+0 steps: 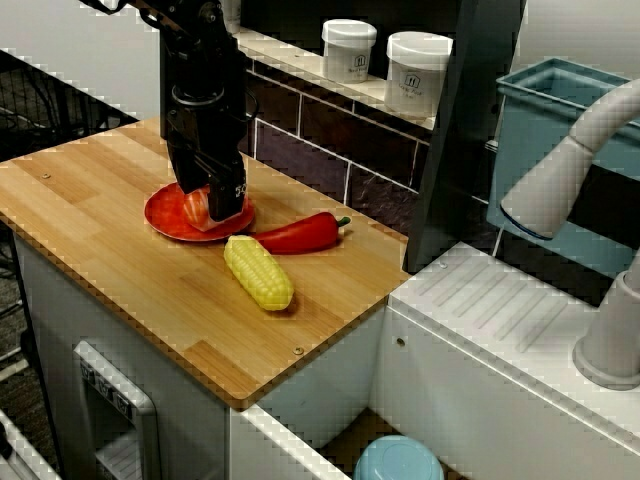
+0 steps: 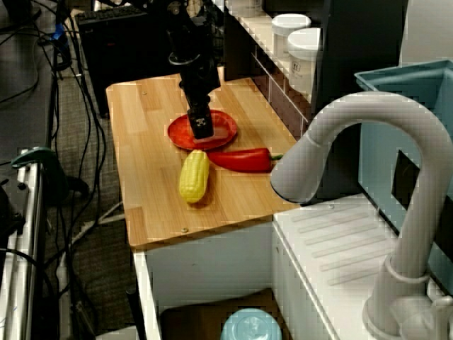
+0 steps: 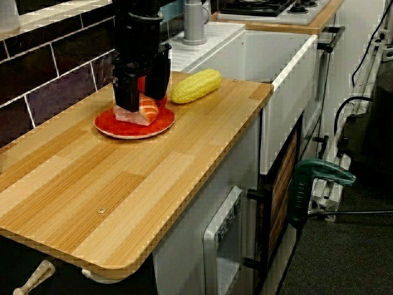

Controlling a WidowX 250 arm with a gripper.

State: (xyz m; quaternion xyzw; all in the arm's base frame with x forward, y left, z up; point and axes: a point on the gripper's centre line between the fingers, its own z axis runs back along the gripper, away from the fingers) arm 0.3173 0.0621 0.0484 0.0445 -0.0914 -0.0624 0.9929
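Observation:
My black gripper (image 1: 207, 200) reaches straight down onto a red plate (image 1: 166, 222) on the wooden counter. Its fingers stand on either side of an orange and white salmon piece (image 3: 149, 111). The piece rests on the plate (image 3: 121, 128). In the low view along the counter, the gripper (image 3: 142, 98) hides the top of the piece. The high view over the faucet shows the gripper (image 2: 201, 129) above the plate (image 2: 224, 130).
A red pepper (image 1: 301, 234) and a yellow corn cob (image 1: 259, 272) lie just right of the plate. Two white jars (image 1: 348, 50) stand on the tiled ledge behind. A sink with a grey faucet (image 1: 570, 170) and a blue rack (image 1: 560, 110) lies to the right.

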